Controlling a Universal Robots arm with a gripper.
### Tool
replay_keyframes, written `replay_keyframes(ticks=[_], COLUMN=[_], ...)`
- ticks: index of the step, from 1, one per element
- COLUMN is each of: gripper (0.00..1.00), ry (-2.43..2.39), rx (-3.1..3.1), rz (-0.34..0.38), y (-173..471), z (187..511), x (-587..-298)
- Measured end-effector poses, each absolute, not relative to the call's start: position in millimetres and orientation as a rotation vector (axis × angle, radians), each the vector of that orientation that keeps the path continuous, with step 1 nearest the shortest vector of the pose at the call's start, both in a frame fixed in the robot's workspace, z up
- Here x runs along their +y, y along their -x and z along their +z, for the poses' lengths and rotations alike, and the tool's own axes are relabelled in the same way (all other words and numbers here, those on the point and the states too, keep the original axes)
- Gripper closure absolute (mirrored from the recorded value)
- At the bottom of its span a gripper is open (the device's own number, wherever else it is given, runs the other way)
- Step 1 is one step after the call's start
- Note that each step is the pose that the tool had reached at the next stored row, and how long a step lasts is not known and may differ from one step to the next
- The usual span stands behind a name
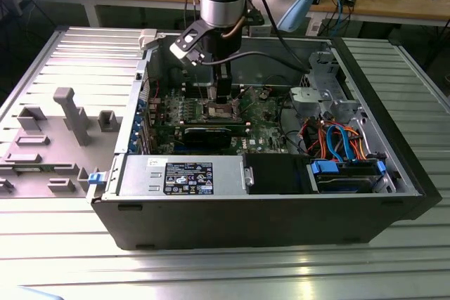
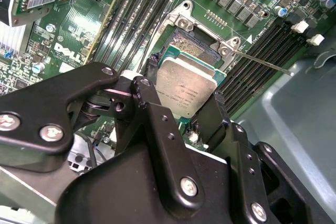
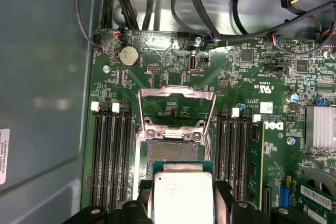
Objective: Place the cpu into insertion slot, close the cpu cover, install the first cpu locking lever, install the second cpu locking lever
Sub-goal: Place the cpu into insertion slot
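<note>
End effector (image 1: 223, 90) is down inside the case (image 1: 246, 219), toward the exterior view's left of the drive cage (image 1: 325, 89). It's closed on the cpu (image 2: 186, 87), fingers (image 2: 155, 103) on two opposite edges, chip face up and roughly level.

In both wrist views the cpu overlaps one end of the slot (image 3: 170, 153), and the rest of the contact field is bare. Can't tell if it's touching or hovering. Cover (image 3: 177, 93) is swung open, hinged at the slot edge away from the cpu. Lever rod (image 2: 262, 62) sticks out free beside the slot.

Risks as I see them:
- Sideways or rotational offset at set-down: chip rides the rim or crushes the contacts.
- Tilt in the grip: one corner lands first.
- Hold is on thin, smooth edges, so a slip is likely if the pads aren't square.
- Memory slots (image 3: 113, 156) flank the slot closely, so the fingers could foul them or the rim.
- Cover looks unrestrained. A knock could drop it onto the chip.

Materials:
- cpu: flat square, matte silvery lid, rounded corners, green substrate lip.
- Slot: dark fine-grained field, bright stamped rim.
- Cover: thin steel frame with a big square cut-out.
- End effector: matte black links, bright screw heads.
- Board (image 3: 173, 72): glossy green.
- Case: grey sheet metal, on a ribbed metal worktop (image 1: 70, 265).
</note>
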State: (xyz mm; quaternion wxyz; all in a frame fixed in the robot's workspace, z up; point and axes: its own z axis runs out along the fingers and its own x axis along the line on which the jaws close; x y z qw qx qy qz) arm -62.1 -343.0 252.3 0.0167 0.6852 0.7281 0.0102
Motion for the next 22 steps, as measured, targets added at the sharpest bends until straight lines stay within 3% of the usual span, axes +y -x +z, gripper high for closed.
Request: replay_keyframes(ticks=[22], gripper=[0.45], ry=[-2.13], rx=[2.263], rz=[0.031], y=[62.1], z=[248.4], x=[-343.0])
